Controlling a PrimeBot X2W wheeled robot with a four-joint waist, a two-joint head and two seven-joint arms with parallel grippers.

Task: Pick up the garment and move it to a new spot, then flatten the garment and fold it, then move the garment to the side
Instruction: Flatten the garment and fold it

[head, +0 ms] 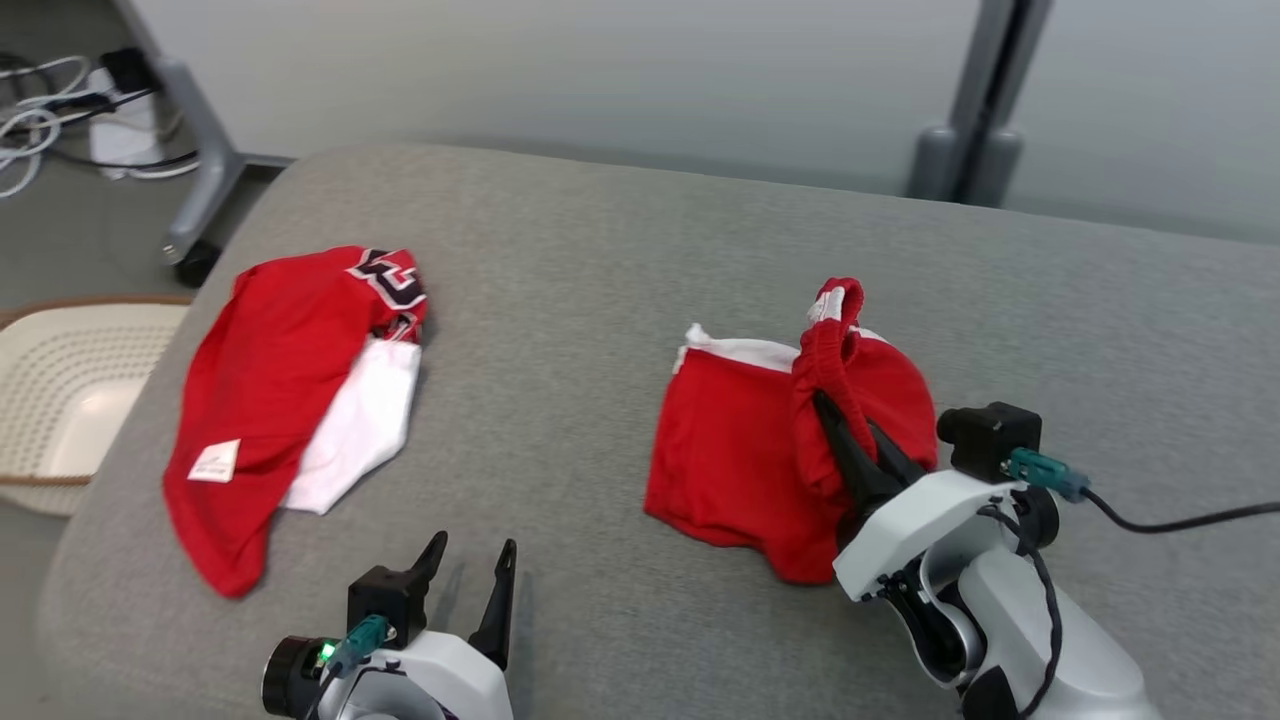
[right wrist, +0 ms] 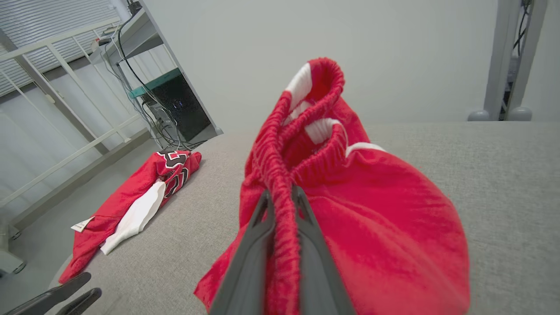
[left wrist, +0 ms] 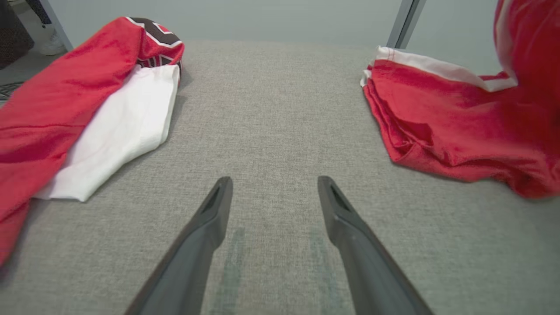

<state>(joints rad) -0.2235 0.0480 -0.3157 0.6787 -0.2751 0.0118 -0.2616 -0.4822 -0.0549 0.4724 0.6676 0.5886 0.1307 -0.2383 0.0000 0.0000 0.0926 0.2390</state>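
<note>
Looked forward and down from the head, taking in the grey fabric surface (head: 600,250) from well back. Rode low at the left pincer (left wrist: 274,179), close above that surface, facing the far wall (left wrist: 262,19). Sat at the right pincer (right wrist: 281,192), hard against the red shorts (right wrist: 385,227), facing that wall too. Overlapped in all three on the red shorts, the red-and-white jersey (head: 270,380) and the surface between.

Grey cushion (head: 600,250) carries red shorts (head: 730,450) and red jersey (head: 270,380)

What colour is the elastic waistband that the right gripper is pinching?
The gathered elastic waistband is red, clearest in the right wrist view.
</note>
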